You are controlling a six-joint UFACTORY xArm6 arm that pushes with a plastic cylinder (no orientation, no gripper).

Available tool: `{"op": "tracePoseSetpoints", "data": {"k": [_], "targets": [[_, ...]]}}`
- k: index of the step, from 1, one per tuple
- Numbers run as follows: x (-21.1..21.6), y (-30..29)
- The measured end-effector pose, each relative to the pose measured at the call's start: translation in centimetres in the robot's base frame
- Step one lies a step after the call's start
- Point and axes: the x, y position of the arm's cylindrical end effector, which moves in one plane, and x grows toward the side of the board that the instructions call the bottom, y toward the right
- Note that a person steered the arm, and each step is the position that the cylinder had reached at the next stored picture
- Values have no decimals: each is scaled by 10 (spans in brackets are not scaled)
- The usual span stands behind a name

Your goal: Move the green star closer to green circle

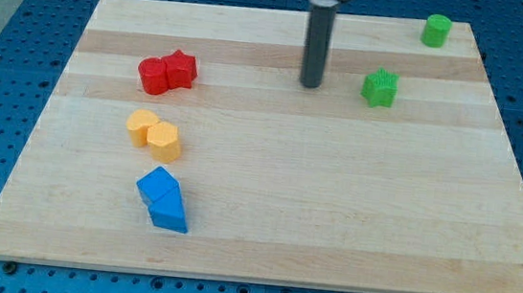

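The green star [380,88] lies on the wooden board [333,202] at the upper right of the view. The green circle [436,31], a short cylinder, stands near the board's top right corner, up and to the right of the star. My tip [311,83] rests on the board to the left of the green star, about a block's width or more away and not touching it. The dark rod rises from the tip to the view's top edge.
A red star [181,69] and a red cylinder [153,75] touch at the upper left. Two yellow blocks [154,133] sit together below them. Two blue blocks [164,199] lie at the lower left. Blue pegboard surrounds the board.
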Motion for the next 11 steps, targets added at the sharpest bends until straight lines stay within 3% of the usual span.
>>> {"op": "tracePoseSetpoints", "data": {"k": [1, 2, 5, 9, 11], "targets": [[28, -10], [32, 27], [-10, 158], [-4, 178], [-56, 184]]}}
